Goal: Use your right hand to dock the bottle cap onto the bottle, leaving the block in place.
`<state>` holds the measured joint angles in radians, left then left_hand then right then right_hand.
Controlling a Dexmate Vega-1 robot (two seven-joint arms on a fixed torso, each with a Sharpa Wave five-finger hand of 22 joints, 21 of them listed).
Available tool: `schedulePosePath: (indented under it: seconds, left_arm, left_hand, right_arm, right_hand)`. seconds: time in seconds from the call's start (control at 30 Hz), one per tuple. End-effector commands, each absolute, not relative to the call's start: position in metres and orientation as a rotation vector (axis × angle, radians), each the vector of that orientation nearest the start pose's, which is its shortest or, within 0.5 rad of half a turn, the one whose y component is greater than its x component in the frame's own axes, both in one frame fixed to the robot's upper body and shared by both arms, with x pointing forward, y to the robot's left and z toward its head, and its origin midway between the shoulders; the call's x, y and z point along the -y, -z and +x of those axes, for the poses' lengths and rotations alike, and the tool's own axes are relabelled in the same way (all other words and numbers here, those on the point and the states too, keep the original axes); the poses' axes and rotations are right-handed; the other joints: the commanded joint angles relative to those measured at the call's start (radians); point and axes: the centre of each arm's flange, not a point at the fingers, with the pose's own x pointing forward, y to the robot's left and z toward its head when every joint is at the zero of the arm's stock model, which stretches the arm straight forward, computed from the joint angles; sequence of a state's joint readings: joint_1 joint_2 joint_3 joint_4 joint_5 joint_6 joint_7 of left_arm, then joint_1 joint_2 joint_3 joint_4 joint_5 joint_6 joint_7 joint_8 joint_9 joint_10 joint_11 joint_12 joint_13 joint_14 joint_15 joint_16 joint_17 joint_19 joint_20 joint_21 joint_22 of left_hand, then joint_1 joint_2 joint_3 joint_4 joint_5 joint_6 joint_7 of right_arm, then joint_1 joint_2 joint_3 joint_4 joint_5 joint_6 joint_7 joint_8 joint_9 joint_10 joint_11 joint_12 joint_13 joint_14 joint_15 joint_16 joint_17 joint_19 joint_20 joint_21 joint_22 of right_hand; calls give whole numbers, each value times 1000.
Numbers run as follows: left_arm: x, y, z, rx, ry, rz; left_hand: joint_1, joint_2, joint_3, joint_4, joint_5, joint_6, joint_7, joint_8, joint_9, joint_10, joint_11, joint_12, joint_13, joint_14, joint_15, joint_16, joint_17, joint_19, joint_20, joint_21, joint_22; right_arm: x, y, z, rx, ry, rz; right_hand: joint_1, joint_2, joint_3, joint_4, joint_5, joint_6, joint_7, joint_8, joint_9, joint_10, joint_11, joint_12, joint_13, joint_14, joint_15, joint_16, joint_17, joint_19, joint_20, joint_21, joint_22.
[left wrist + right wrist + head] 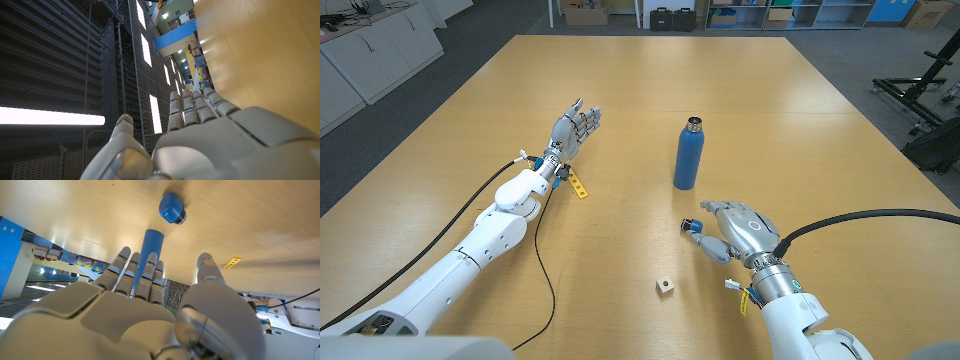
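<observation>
Risk, as judgement: right hand, fingers spread and holding nothing, is hovering just beside bottle cap; careless close could be knocking cap away or toward block. Bottle is standing upright, blue, mouth uncapped, beyond cap. Cap is lying on table near bottle's base, blue, dark rim. Left hand is waiting, fingers apart, well left of bottle

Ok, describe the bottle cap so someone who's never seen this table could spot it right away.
Start at the upright blue bottle near the middle of the wooden table, then look toward the robot's right hand. The bottle cap lies on the table just beside that hand's fingertips. It is small, round and blue with a dark rim, unlike the pale block nearer the table's edge.
</observation>
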<state>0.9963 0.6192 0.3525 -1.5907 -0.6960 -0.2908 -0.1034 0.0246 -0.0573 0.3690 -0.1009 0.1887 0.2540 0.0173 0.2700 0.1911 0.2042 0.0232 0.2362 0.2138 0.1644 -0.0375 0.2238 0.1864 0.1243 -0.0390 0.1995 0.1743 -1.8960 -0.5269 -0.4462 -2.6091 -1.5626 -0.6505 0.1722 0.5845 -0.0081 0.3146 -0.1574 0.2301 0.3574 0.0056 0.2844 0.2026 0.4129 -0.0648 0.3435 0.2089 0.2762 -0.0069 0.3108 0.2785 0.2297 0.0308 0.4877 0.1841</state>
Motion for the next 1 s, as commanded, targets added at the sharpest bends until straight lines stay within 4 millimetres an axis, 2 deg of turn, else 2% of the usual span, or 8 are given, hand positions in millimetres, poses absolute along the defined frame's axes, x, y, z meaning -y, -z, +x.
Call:
schedulePosePath:
  seconds: [0.03,0.47,0.5,0.63,0.8,0.9,1.0]
  left_arm:
    - [-259,23,592,666,414,-9]
    - [-258,27,594,663,413,-11]
    - [-258,27,594,663,411,-11]
    - [-258,30,595,660,405,-16]
    - [-259,31,595,660,400,-21]
    - [-258,31,596,660,401,-20]
    - [-257,30,595,659,400,-17]
  left_hand:
    - [3,7,5,-3,-3,11,1,-1,3,6,-5,-2,1,8,-18,-2,2,-4,-28,-1,3]
    - [3,9,5,-3,-3,13,1,-2,3,9,-3,-3,0,9,-17,-4,2,-4,-25,-1,3]
    - [3,9,5,-3,-3,14,1,-2,3,8,-3,-3,0,9,-17,-4,2,-4,-26,-1,3]
    - [3,9,5,-3,-3,15,1,-2,3,10,-3,-3,0,9,-17,-4,2,-4,-26,-1,3]
    - [3,10,5,-3,-3,15,0,-3,3,11,-3,-3,0,10,-18,-4,2,-4,-26,-1,3]
    - [3,10,5,-3,-3,15,1,-3,3,10,-4,-4,0,11,-17,-5,2,-4,-26,-1,3]
    - [3,10,5,-4,-3,16,0,-3,3,11,-2,-4,-1,11,-16,-5,2,-4,-26,-2,3]
  right_arm:
    - [161,126,331,279,258,-1519]
    - [161,126,351,255,259,-1534]
    - [161,126,353,252,257,-1535]
    - [165,128,359,236,249,-1536]
    - [168,129,366,216,254,-1542]
    - [169,131,369,213,261,-1545]
    - [171,133,372,206,266,-1546]
  right_hand:
    - [-8,-15,-2,8,4,-8,9,-7,4,1,13,-4,0,21,9,10,1,18,1,3,1]
    - [-10,-16,-4,11,5,1,5,-6,4,7,10,-4,-1,24,15,9,1,23,7,2,2]
    - [-10,-15,-3,11,6,1,4,-7,4,7,11,-4,-1,25,6,9,1,24,7,1,2]
    - [-11,-15,-4,13,7,22,-14,0,7,-8,13,-12,-2,28,-5,8,1,27,7,0,2]
    - [-12,-15,-5,15,7,50,-19,10,9,-18,17,-19,-2,29,-8,7,1,33,6,-1,2]
    - [-13,-14,-5,16,7,43,-21,7,10,-21,17,-20,-2,30,-10,7,1,34,5,-2,2]
    - [-10,-13,-4,15,8,30,-36,0,11,-20,17,-21,-2,32,-10,7,1,37,5,-2,2]
